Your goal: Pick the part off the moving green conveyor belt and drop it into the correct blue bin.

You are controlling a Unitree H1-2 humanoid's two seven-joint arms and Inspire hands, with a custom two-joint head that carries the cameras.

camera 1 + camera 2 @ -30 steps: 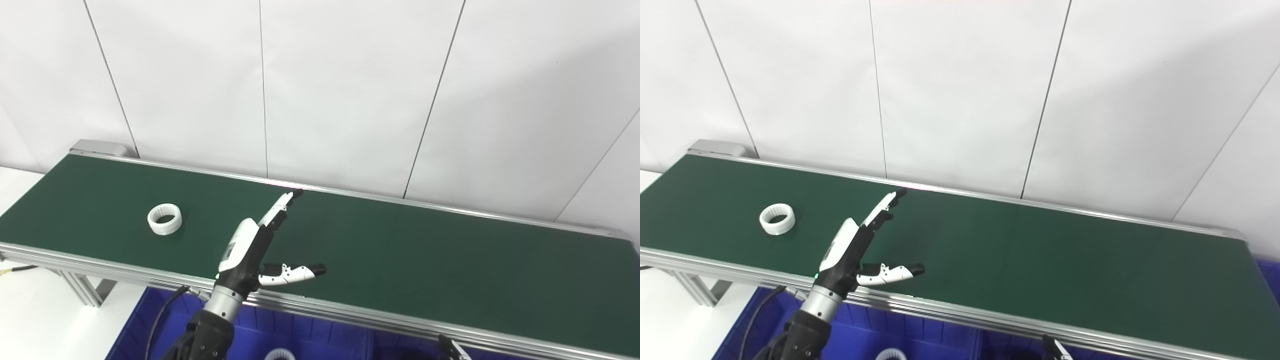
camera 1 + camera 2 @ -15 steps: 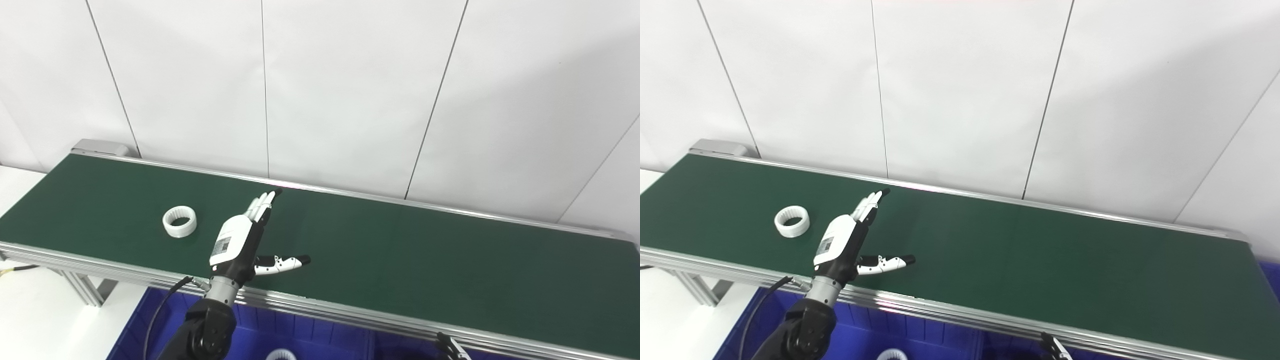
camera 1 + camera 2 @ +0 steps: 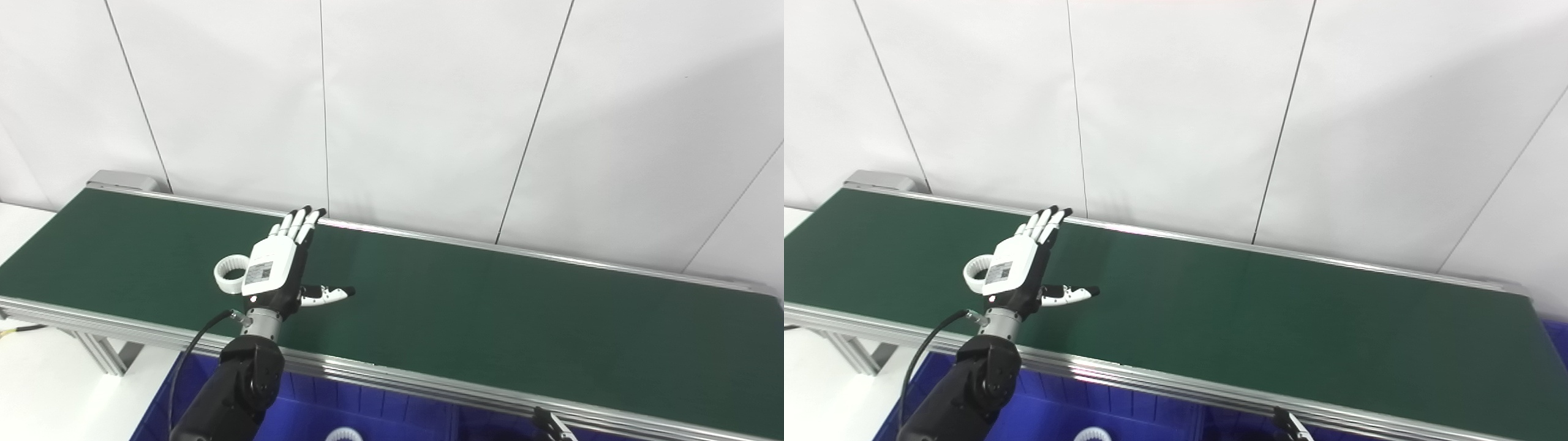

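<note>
One left hand (image 3: 272, 274), fingers spread flat.

White ring (image 3: 230, 275) — dark green belt (image 3: 490, 318) — blue bin (image 3: 367, 410).

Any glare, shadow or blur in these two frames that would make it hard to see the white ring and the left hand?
Left eye view: sharp, evenly lit; the left hand, open, covers part of the white ring. Right eye view: a glare streak on the conveyor's near rail, soft shadow on the wall at upper right; ring and hand show no motion blur. The right hand barely shows at the bottom edge.
</note>
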